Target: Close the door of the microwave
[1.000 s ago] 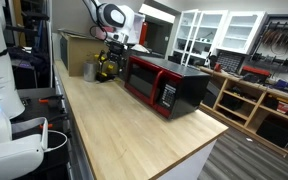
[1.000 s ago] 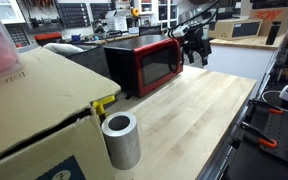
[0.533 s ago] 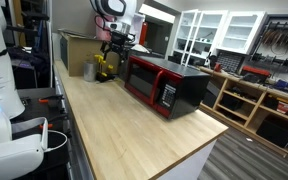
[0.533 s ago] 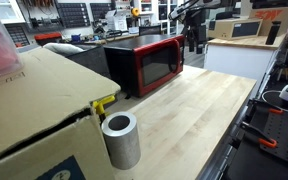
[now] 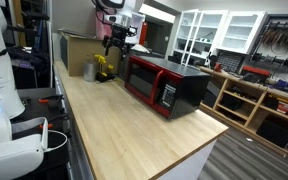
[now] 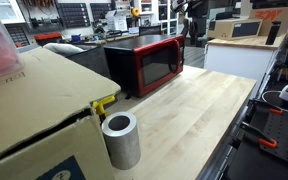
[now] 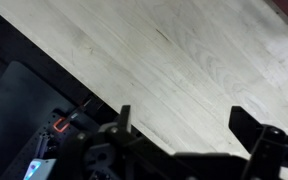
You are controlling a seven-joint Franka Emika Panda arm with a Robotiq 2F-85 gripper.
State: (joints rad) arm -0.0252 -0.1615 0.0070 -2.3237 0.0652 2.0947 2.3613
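Note:
The microwave stands on the wooden counter, with black casing and a red front. Its door lies flush with the front, dark window showing; it also shows in an exterior view. My gripper hangs raised above the counter just beyond the microwave's far end, not touching it; in an exterior view it sits high behind the microwave. In the wrist view the two fingers are spread apart with nothing between them, over bare counter wood.
A brown cardboard box stands at the counter's far end, large in an exterior view. A grey cylinder and a yellow-black object sit near it. White cabinets and shelving stand behind.
My gripper has risen and drawn away from the microwave's end, moving upward in both exterior views. The microwave door stays flush throughout.

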